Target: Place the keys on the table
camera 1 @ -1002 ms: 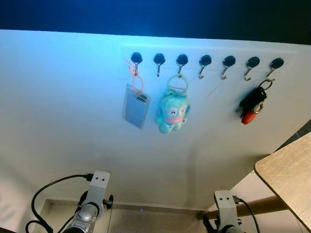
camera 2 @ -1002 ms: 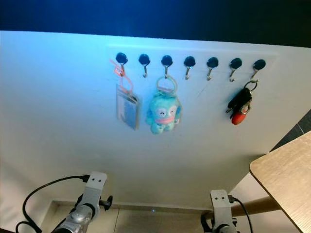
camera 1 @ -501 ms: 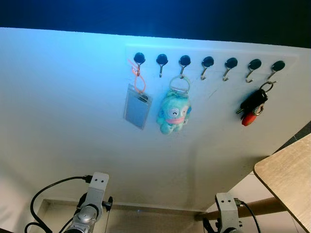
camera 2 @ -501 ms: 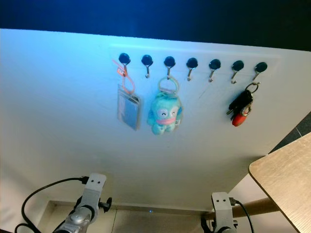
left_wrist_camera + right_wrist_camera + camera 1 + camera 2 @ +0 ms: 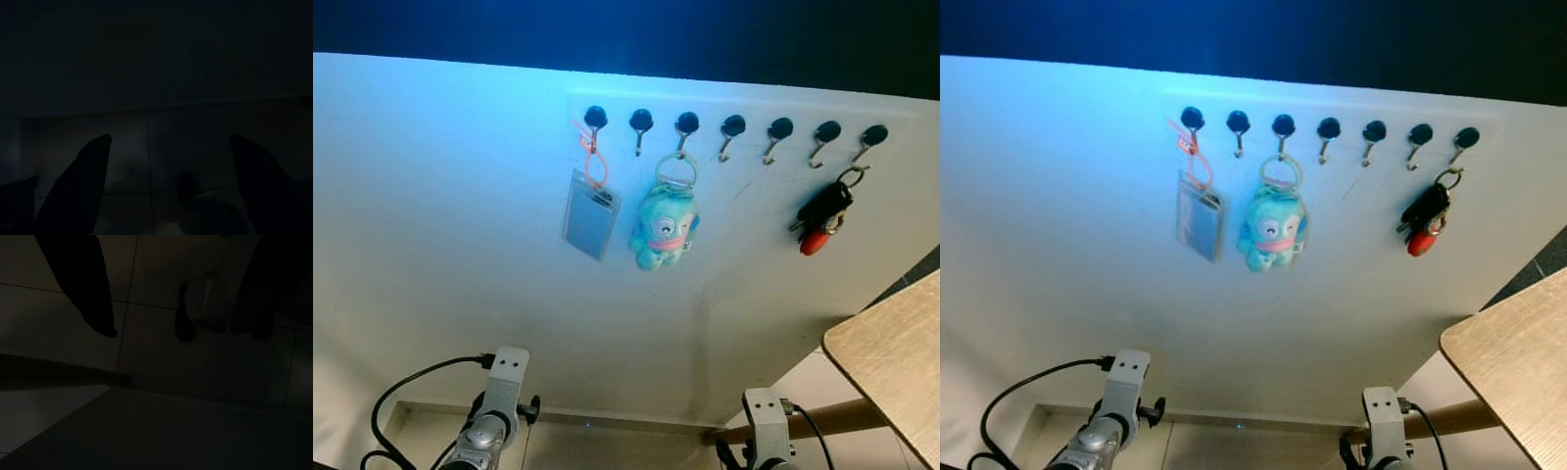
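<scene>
Nearest, the left pincer (image 5: 166, 186) and right pincer (image 5: 181, 289) hang low, both spread wide and empty. The light wooden desk (image 5: 891, 357) sits right. Farthest, the black-and-red keys (image 5: 822, 217) hang on the rightmost wall hook (image 5: 869, 139); a careless reach could snag the ring there.

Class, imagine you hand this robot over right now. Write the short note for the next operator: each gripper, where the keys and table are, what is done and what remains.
Left gripper: hangs idle, fingers apart, holding nothing.
Right gripper: hangs idle over the floor tiles, fingers apart, holding nothing.
Keys: black bunch with a red tag, hanging on the rightmost hook of the wall hook row.
Table: wooden top at lower right, below and right of the keys.
Also hanging: card holder and blue plush keyring; leave them.
Done: nothing yet.
Left: raise an arm, probably the right, unhook the keys, set them on the table.
</scene>
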Controlling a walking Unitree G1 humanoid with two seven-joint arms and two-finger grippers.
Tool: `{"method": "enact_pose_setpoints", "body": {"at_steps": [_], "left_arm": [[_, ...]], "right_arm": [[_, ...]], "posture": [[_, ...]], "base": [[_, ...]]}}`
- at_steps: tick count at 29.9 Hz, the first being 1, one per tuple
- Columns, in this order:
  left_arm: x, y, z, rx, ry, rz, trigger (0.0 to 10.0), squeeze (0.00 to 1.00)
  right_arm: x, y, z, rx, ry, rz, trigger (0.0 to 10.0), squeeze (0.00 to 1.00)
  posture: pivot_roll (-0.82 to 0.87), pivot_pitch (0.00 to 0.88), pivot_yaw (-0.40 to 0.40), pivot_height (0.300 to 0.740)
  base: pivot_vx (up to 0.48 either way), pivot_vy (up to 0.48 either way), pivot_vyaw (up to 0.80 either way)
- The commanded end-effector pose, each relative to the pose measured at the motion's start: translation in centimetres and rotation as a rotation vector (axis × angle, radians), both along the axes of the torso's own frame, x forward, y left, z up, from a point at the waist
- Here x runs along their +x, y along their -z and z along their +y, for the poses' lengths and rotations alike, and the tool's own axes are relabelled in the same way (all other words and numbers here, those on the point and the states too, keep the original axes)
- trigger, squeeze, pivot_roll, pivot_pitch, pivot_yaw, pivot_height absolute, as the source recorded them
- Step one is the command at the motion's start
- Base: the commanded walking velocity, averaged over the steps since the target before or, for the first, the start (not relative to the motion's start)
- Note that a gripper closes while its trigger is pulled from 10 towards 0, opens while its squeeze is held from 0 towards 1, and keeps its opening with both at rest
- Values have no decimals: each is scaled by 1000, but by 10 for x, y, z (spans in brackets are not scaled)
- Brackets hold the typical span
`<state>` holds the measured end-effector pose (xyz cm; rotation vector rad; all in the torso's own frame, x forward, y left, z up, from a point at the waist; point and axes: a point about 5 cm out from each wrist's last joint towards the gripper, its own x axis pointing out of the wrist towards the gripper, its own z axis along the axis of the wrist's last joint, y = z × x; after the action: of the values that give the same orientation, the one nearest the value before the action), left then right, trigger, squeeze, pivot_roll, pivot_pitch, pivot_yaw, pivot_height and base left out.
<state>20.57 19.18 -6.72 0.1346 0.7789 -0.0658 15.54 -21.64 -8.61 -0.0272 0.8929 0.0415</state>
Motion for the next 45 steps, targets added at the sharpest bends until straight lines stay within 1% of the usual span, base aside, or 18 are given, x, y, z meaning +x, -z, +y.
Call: {"method": "enact_pose_setpoints", "body": {"at_steps": [1, 5, 7, 11, 16, 20, 22, 25, 29, 32, 35, 36, 38, 40, 41, 42, 43, 45], "left_arm": [[-3, 0, 5, 6, -3, -1, 10000, 0], [-2, 0, 6, 8, 11, -8, 10000, 0], [-1, -1, 11, 44, 9, 5, 10000, 0], [4, -4, 15, 66, 5, 11, 10000, 0], [9, -7, 16, 78, 9, 4, 10000, 0], [10, -8, 18, 91, 7, 4, 10000, 0], [8, -7, 19, 93, 2, 14, 10000, 0], [6, -6, 19, 81, -21, 7, 10000, 0], [5, -6, 18, 63, -33, -6, 10000, 0], [9, -9, 18, 16, -77, -49, 10000, 0], [10, -9, 14, -20, -121, -72, 10000, 0], [9, -9, 12, -29, -122, -78, 10000, 0], [7, -9, 8, -37, -101, -91, 10000, 0], [8, -12, 4, -37, -50, -141, 10000, 0], [11, -17, -1, -34, 29, -196, 10000, 0], [12, -20, -2, -39, 61, -228, 10000, 0], [12, -20, -2, -39, 61, -228, 10000, 0], [15, -26, -3, -46, 106, -281, 10000, 0]], "right_arm": [[-2, 1, -2, -3, 6, 9, 10000, 0], [-5, 3, -1, -34, -7, 35, 10000, 0], [-5, 4, 3, -28, 0, 43, 10000, 0], [-2, 4, 10, -12, -39, 41, 10000, 0], [4, 3, 14, -21, -42, 34, 10000, 0], [8, 1, 14, -36, -40, 17, 10000, 0], [12, -1, 11, -55, -47, 3, 10000, 0], [14, -4, 6, -49, -24, -20, 10000, 0], [17, -5, 8, -30, -31, -35, 10000, 0], [22, -7, 13, 0, -36, -57, 10000, 0], [29, -11, 13, 7, -1, -103, 10000, 0], [30, -12, 13, 11, 11, -117, 10000, 0], [37, -17, 19, 11, 3, -179, 10000, 0], [49, -28, 27, 14, -16, -310, 10000, 0], [56, -38, 31, 26, -28, -413, 10000, 0], [59, -43, 32, 41, -37, -464, 10000, 0], [59, -43, 32, 41, -37, -464, 10000, 0], [62, -51, 36, 71, -58, -532, 10000, 0]], "posture": [[21, 0, -81, 740], [26, 0, -72, 740], [29, 0, -80, 740], [52, 0, -93, 740], [64, 0, -99, 740], [72, 0, -103, 740], [82, 0, -109, 740], [87, 0, -111, 740], [85, 0, -112, 740], [78, 0, -116, 740], [91, 4, -110, 740], [91, 4, -110, 740], [91, 4, -100, 740], [83, 13, -83, 740], [78, 24, -77, 740], [77, 35, -73, 740], [77, 35, -73, 740], [77, 35, -73, 740]], "base": [[0, 0, 0], [0, 0, 0], [0, 0, 0], [0, 0, 0], [0, 0, 0], [0, 0, 0], [0, 0, 0], [0, 0, 0], [0, 0, 0], [0, 0, 0], [0, 0, 0], [0, 0, 0], [0, 0, 0], [0, 0, 0], [0, 0, 0], [0, 0, 0], [0, 0, 0], [0, 0, 0]]}}
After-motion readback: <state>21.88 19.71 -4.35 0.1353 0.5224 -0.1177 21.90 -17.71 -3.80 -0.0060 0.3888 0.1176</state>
